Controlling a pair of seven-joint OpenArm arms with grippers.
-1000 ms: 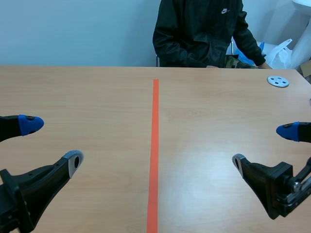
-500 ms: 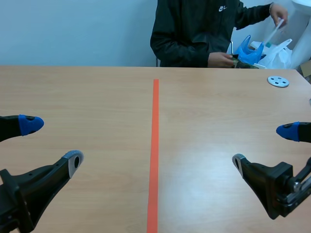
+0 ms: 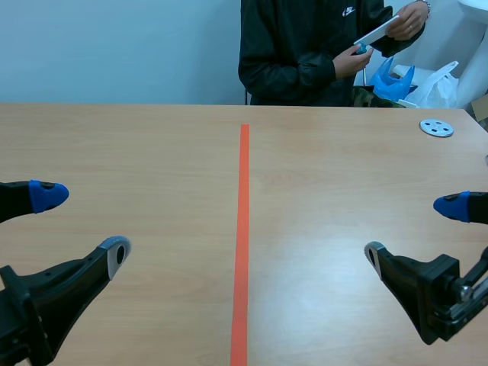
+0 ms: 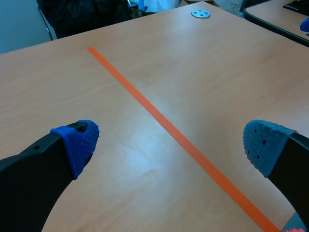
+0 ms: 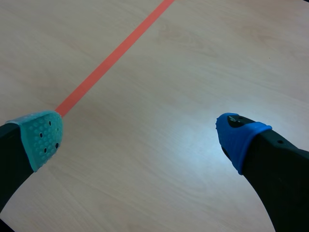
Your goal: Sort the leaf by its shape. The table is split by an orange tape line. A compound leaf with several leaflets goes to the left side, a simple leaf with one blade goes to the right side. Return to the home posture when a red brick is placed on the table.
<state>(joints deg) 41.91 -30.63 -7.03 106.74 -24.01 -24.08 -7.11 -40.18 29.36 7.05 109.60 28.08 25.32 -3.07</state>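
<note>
The left jaws stand wide apart with nothing between them, one blue pad (image 4: 79,142) and a paler blue pad (image 4: 263,145) hovering low over the wooden desk (image 4: 203,72). The orange tape line (image 4: 159,118) runs slantwise ahead of these jaws and passes between the fingers, close by the paler pad. Far ahead of them, near the desk's edge, lies a small grey disc (image 4: 200,13) with holes. The right jaws are likewise spread wide and hold nothing, with a teal pad (image 5: 41,137) and a blue pad (image 5: 239,135) above bare wood; the tape line (image 5: 111,55) lies ahead of them, its near end just beside the teal pad. From the camera between the arms, both pairs of jaws sit low at either side, well apart from each other, with the tape line (image 3: 242,229) midway between them. Where the leaf is cannot be told: well beyond both jaws, across the desk, a person (image 3: 305,53) in a dark jacket holds a thin white flat thing (image 3: 375,34) raised in both hands (image 3: 408,19). Beside the person are a blue bag (image 3: 393,82) and a white plastic bag (image 3: 442,84).
</note>
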